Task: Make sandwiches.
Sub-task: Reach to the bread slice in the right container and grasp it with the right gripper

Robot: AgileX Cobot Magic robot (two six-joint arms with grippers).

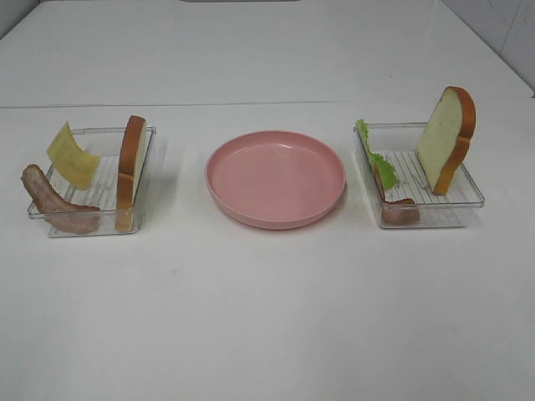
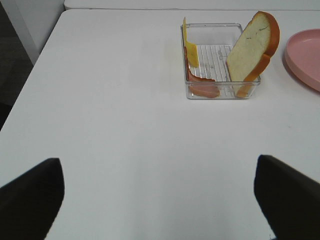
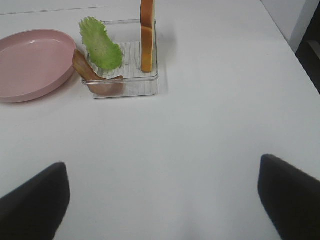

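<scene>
The sandwich parts lie apart in two clear trays. In the left tray (image 1: 104, 189) a bread slice (image 1: 131, 163) stands on edge beside a yellow cheese slice (image 1: 71, 156) and a bacon strip (image 1: 50, 200). In the right tray (image 1: 410, 173) another bread slice (image 1: 447, 138) stands upright, with a lettuce leaf (image 1: 380, 163) and a bacon strip (image 1: 399, 210). My left gripper (image 2: 157, 161) is open over bare table, well short of its tray (image 2: 210, 25). My right gripper (image 3: 162, 161) is also open and holds nothing. Neither gripper shows in the high view.
A pink plate (image 1: 276, 177) with nothing on it sits between the two trays on the white table. The table's left edge (image 2: 30, 80) and right edge (image 3: 292, 55) show in the wrist views.
</scene>
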